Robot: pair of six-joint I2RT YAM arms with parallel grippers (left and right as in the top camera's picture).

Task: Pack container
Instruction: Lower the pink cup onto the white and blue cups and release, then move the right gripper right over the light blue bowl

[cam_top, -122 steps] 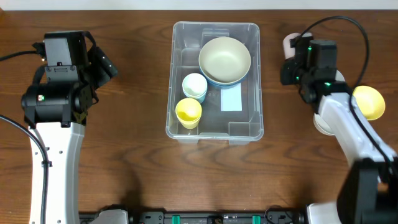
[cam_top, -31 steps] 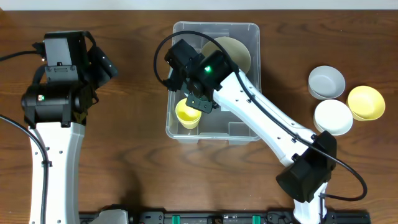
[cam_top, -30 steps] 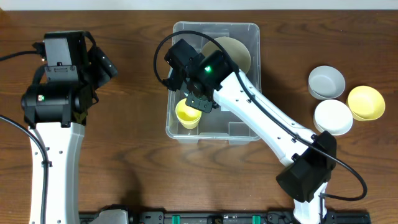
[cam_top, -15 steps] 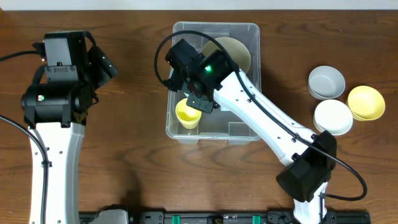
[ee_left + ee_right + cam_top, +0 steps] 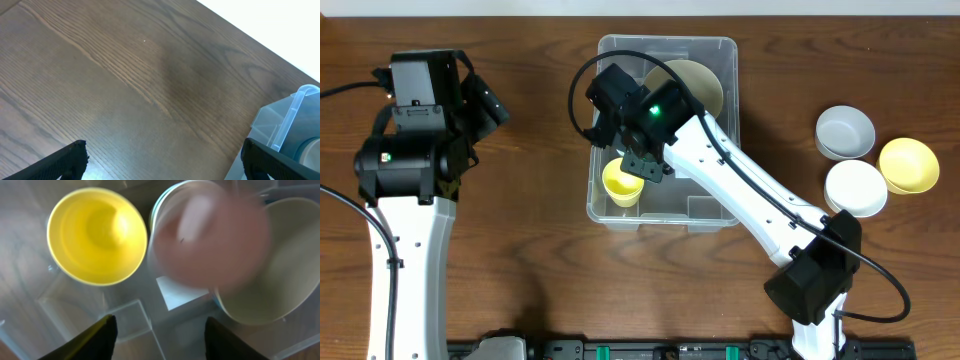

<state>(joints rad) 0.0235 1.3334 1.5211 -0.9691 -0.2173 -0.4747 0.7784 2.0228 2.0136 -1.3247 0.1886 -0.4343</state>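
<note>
The container [image 5: 720,210] is a clear bin in the middle of the table, and its corner [image 5: 292,117] shows in the left wrist view. Inside it stand a yellow cup [image 5: 622,183] [image 5: 97,235] and a large cream bowl [image 5: 700,82] [image 5: 272,270]. My right gripper [image 5: 638,158] [image 5: 162,345] hangs over the bin's left half, opening, with nothing between its fingers. Below it a blurred pink cup [image 5: 210,242] sits over a white cup's rim. My left gripper [image 5: 492,105] [image 5: 165,167] stands open over bare table, left of the bin.
A grey bowl [image 5: 845,132], a white bowl [image 5: 855,187] and a yellow bowl [image 5: 908,165] stand on the table to the right of the bin. The bin's white label [image 5: 175,292] shows on its base. My right arm crosses the bin's right front corner.
My right arm has swung from the table's right side to over the bin's left half, covering the small white cup. Over the last second it has moved only a little, and its gripper is opening. The left arm has not moved.
</note>
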